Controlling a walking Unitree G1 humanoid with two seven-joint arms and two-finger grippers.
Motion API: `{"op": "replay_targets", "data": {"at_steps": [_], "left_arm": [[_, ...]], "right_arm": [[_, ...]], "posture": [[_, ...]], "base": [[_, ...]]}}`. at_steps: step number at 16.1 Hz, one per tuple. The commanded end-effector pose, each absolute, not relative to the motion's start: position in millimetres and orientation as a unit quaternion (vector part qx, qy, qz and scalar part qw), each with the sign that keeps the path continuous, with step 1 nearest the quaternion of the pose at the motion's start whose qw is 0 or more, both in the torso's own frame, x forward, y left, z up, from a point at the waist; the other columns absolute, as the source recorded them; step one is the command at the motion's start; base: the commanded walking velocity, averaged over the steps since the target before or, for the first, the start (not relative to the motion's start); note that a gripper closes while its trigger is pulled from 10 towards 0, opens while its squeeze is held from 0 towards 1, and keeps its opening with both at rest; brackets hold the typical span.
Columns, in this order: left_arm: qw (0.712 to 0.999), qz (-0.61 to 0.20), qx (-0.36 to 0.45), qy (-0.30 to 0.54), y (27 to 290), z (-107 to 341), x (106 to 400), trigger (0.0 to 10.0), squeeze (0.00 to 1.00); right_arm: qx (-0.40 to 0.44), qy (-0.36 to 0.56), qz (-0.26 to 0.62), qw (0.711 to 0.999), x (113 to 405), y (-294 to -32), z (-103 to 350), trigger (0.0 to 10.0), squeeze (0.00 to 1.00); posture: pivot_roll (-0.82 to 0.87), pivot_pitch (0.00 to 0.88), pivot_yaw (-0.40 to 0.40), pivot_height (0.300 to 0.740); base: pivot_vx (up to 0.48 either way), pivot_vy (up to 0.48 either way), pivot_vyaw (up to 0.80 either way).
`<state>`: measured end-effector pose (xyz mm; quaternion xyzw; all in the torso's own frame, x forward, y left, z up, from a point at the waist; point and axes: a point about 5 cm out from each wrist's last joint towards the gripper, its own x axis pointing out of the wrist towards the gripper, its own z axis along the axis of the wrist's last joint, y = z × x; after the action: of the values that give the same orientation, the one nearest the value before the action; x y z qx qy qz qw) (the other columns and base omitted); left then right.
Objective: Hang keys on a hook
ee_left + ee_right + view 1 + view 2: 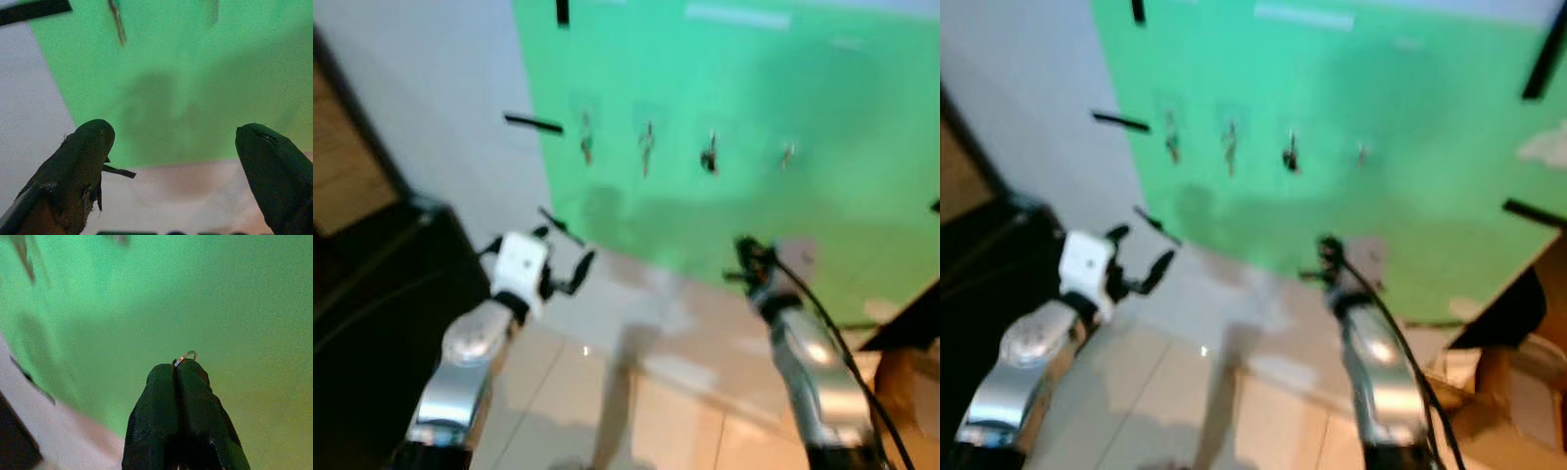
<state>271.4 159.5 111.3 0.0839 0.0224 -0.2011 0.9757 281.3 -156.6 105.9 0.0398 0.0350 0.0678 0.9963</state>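
While the keys are not yet hung, this is how things stand:

Board: a green board point(783, 196) on the wall is the landmark; the views are blurred.
Hooks: a row of four hooks point(647, 147) sits across the board's upper part. Some seem to carry small dark things already, but the blur hides what they are.
Right gripper: the right gripper point(182, 372) is in front of the board, below the hook row, fingers pressed together on a thin key ring point(187, 355) that pokes out past the tips.
Keys: only the ring is plain; the keys are hidden behind the fingers.
Left gripper: the left gripper point(563, 259) is by the board's left edge, fingers spread wide with nothing between them.
Done: the ring is held and faces the board.
Left: raise it to a hook, slip the ring over, let go.
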Motion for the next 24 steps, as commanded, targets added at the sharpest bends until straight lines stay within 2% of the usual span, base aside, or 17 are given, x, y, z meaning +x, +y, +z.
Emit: {"op": "replay_targets", "data": {"at_steps": [1,12,17,19,24], "left_arm": [[0.974,-0.21,0.083,0.008,154.1,116.3,271.8,10.0,0.15],[0.921,-0.382,0.071,0.026,147.5,119.0,250.0,10.0,0.14],[0.896,-0.444,0.013,0.02,135.6,129.3,242.2,10.0,0.14],[0.895,-0.446,0.013,0.02,135.1,129.5,242.1,10.0,0.14],[0.892,-0.452,0.015,0.024,133.6,130.9,242.2,10.0,0.14]], "right_arm": [[0.044,0.027,0.061,0.997,280.1,-165.3,108.0,10.0,0.0],[0.085,-0.02,0.125,0.988,281.8,-173.5,130.2,10.0,0.0],[0.202,-0.063,0.188,0.959,281.6,-171.1,154.3,10.0,0.0],[0.215,-0.071,0.196,0.954,281.7,-170.6,158.6,10.0,0.0],[0.282,-0.107,0.162,0.94,294.4,-182.2,178.7,10.0,0.0]], "posture": [[-0.06,0.0,0.01,0.74],[-0.06,0.0,-0.011,0.74],[-0.06,0.0,-0.017,0.74],[-0.06,0.0,-0.018,0.74],[-0.06,0.0,-0.029,0.74]], "base": [[0.371,0.0,0.8],[0.0,0.0,0.0],[0.0,0.0,0.0],[0.0,0.0,0.0],[0.0,0.0,0.0]]}}
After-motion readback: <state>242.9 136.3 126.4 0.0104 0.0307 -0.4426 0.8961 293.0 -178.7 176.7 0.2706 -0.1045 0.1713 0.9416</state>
